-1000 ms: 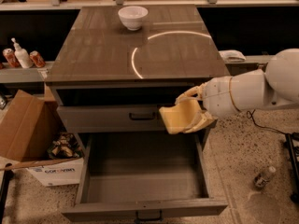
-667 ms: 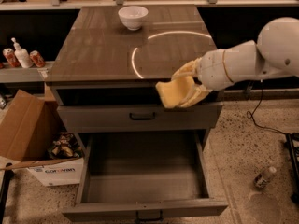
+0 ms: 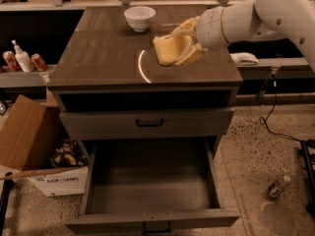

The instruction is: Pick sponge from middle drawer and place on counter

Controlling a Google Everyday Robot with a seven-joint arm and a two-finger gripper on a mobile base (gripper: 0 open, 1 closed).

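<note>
Camera view: my gripper [image 3: 181,44], fingers starting to open around the sponge [image 3: 166,51], has risen above the counter [image 3: 98,53]; my arm reaches leftward, the middle drawer [image 3: 147,186] open well below my fingers.

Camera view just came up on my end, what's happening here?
The gripper is starting to open around the sponge, with it still above the counter, near the white bowl, apparently not yet set down. Below, the middle drawer stands pulled open, with the sponge already out of it.
</note>
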